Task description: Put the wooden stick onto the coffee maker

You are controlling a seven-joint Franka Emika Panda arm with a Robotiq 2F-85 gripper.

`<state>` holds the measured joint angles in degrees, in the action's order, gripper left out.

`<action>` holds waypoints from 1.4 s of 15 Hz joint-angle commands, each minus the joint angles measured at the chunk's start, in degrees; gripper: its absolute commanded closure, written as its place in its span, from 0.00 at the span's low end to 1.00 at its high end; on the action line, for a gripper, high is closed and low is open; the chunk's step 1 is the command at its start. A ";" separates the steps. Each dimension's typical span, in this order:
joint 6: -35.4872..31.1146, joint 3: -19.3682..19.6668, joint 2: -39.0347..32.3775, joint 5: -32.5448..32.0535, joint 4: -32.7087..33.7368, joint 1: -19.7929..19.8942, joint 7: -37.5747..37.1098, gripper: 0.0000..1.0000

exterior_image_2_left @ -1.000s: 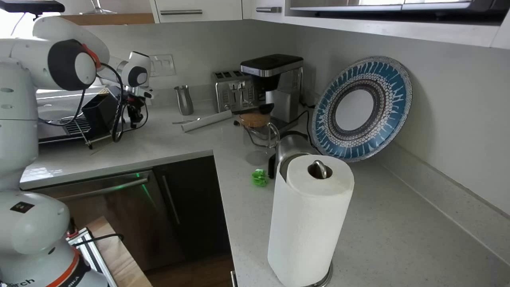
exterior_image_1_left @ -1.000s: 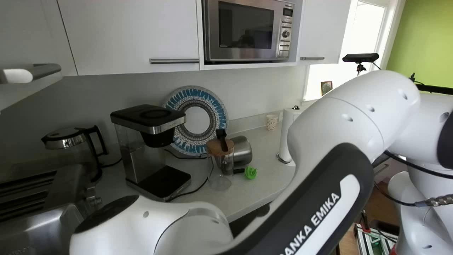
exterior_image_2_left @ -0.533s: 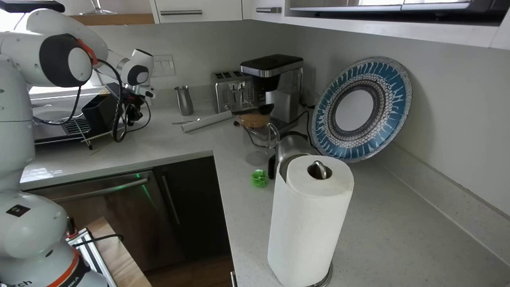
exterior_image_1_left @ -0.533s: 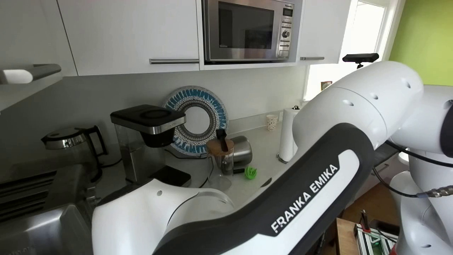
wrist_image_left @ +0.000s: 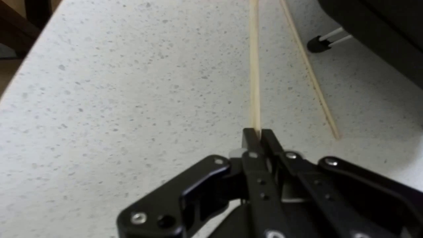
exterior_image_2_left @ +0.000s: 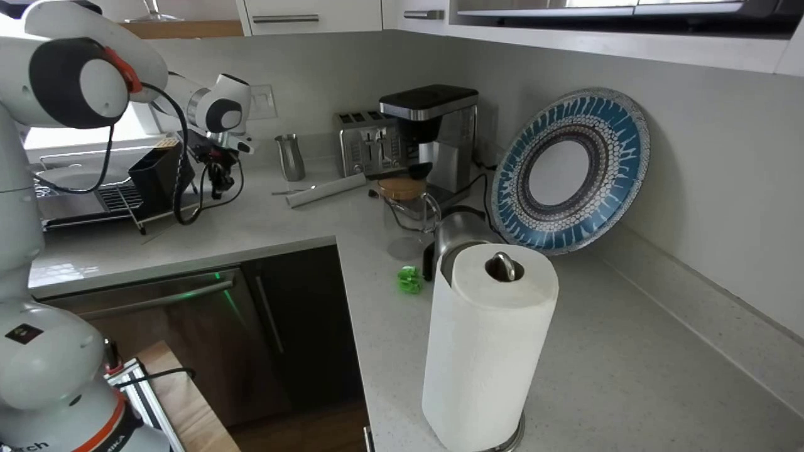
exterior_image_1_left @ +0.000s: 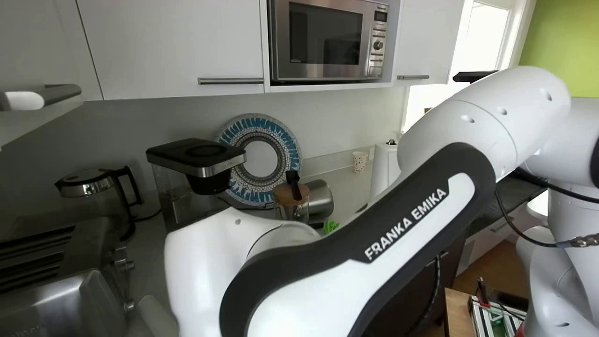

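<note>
In both exterior views the upper part of the arm point(exterior_image_1_left: 374, 245) stands higher than one second ago. In an exterior view its wrist section point(exterior_image_2_left: 224, 103) is displaced to the right, nearer the coffee maker point(exterior_image_2_left: 449, 154) but well apart from it. The coffee maker is unchanged in position: upright on the counter point(exterior_image_2_left: 615, 351), near the toaster point(exterior_image_2_left: 370, 147). In an exterior view the white roll point(exterior_image_1_left: 157, 313), covered by the arm a second ago, is partly exposed at the lower edge.

Finger state: I have the gripper point(wrist_image_left: 257, 133) clenched on the wooden stick point(wrist_image_left: 254, 66). In the wrist view the stick runs from between the fingertips point(wrist_image_left: 270, 140) to the top edge, over the counter. A second stick point(wrist_image_left: 310, 72) lies beside it on the counter, apart from the fingertips.

Visibility limits: the far end of the held stick is cut off at the top; I cannot tell whether it touches anything. In both exterior views I cannot make out the held stick. In an exterior view the arm now covers the lower part of the coffee maker, the foot of the lidded glass vessel point(exterior_image_1_left: 291, 194) and part of the green item point(exterior_image_1_left: 330, 227). A dark object point(wrist_image_left: 376, 36) is cropped at the right of the wrist view; I cannot identify it.
</note>
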<state>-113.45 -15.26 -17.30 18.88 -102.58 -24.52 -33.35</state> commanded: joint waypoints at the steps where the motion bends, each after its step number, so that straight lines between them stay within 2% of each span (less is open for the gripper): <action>1: -3.48 1.70 12.68 2.85 -13.55 3.85 -3.80 0.98; 4: -4.88 3.31 21.63 4.28 -21.80 7.65 -5.99 0.98; 5: -1.81 1.93 13.87 2.10 -13.26 6.87 -4.53 0.98; 6: -1.88 2.13 15.88 2.20 -14.84 7.77 -4.25 0.93; 7: -1.83 2.10 16.20 2.21 -14.73 7.94 -4.18 0.93; 8: -1.83 1.94 15.99 2.20 -14.47 7.87 -4.18 0.98; 11: -9.51 2.59 19.21 -0.54 -18.61 8.56 -11.77 0.98; 21: -23.62 2.24 29.16 -9.13 -28.40 14.29 -36.30 0.98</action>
<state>-132.63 -11.80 8.25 12.04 -126.46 -11.87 -61.65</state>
